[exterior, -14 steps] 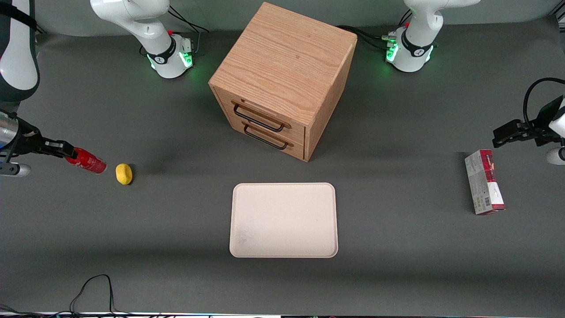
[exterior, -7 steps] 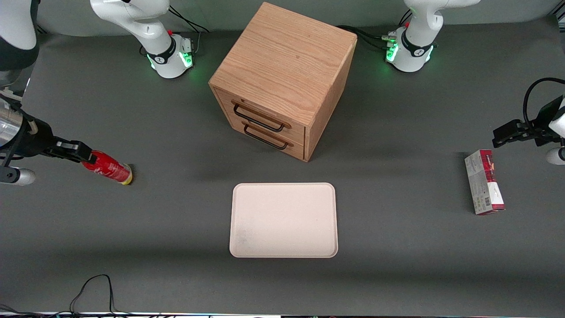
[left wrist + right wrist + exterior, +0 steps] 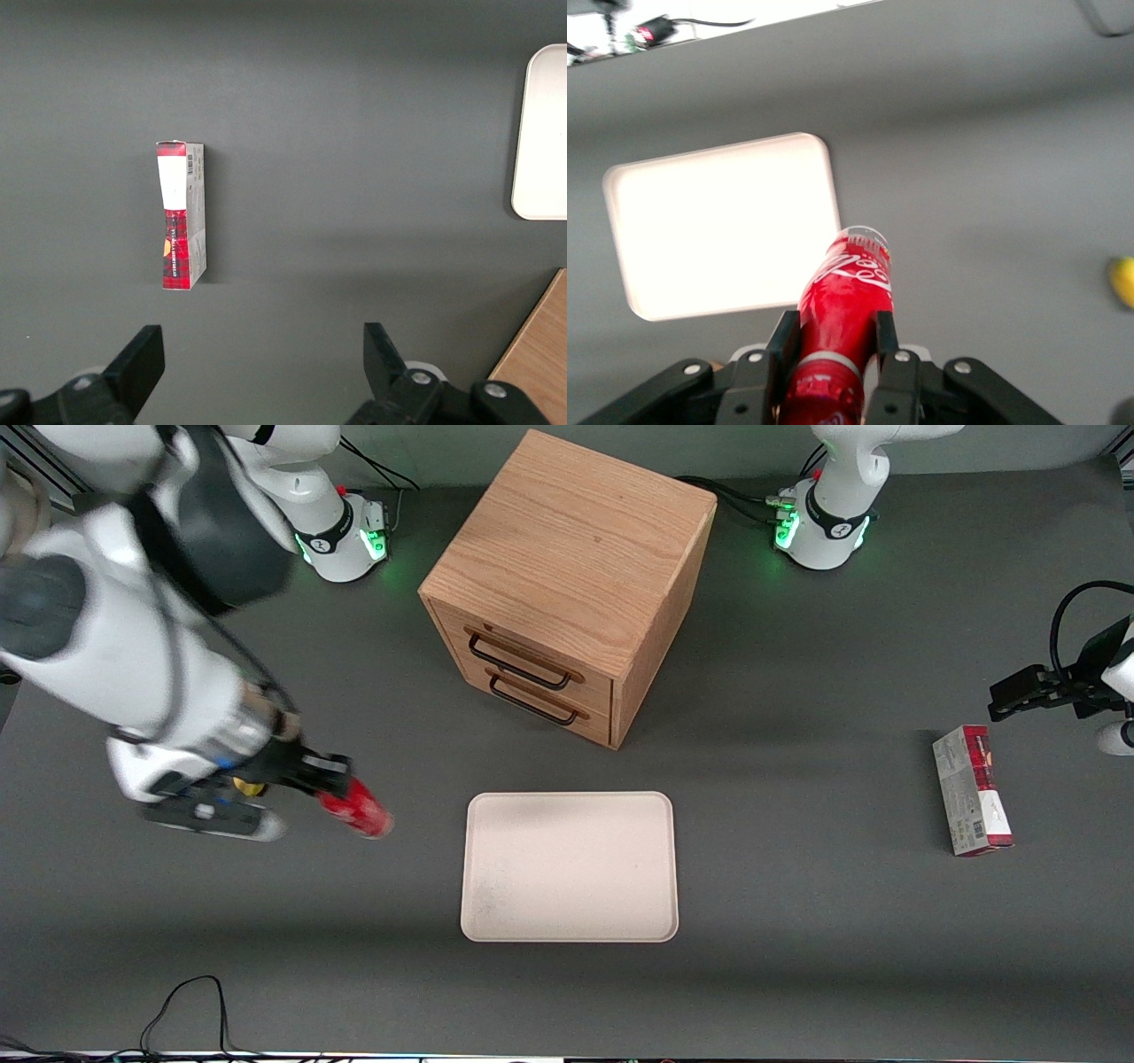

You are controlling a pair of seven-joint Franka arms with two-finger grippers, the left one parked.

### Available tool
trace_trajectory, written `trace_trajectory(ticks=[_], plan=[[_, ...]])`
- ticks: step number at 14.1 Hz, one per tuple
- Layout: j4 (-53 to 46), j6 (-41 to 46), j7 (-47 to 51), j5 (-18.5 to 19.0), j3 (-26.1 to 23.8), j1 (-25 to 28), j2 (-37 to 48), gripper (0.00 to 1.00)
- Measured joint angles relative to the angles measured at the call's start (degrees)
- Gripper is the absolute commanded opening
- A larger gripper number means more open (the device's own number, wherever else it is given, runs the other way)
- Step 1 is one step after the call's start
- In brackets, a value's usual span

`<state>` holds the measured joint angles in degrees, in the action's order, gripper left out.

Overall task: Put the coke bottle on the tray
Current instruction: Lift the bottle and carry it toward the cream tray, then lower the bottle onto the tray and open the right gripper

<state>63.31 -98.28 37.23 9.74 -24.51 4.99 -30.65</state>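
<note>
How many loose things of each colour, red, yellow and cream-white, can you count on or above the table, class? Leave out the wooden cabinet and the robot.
Red: 2, the coke bottle held in the hand, and the red-and-grey carton.
Yellow: 1, the lemon, partly hidden under the arm in the front view.
Cream-white: 1, the tray.
Total: 4

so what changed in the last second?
The tool, shut on the coke bottle, carried it from the working arm's end of the table toward the tray; it is now close beside the tray, not yet over it. The arm now mostly hides the lemon. Tray, drawer cabinet and carton stayed put.
</note>
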Motion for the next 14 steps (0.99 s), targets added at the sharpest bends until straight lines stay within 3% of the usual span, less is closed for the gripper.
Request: trace_trajectory(ticks=[5, 9, 14], plan=[[-1.02, -11.52, 1.46, 0.96, -0.86, 3.02, -9.44, 0.00], [-1.17, -19.08, 1.46, 6.86, -0.87, 3.55, -16.47, 0.00], [-1.39, -25.51, 0.13, 8.33, -0.41, 3.34, -22.18, 0.00]])
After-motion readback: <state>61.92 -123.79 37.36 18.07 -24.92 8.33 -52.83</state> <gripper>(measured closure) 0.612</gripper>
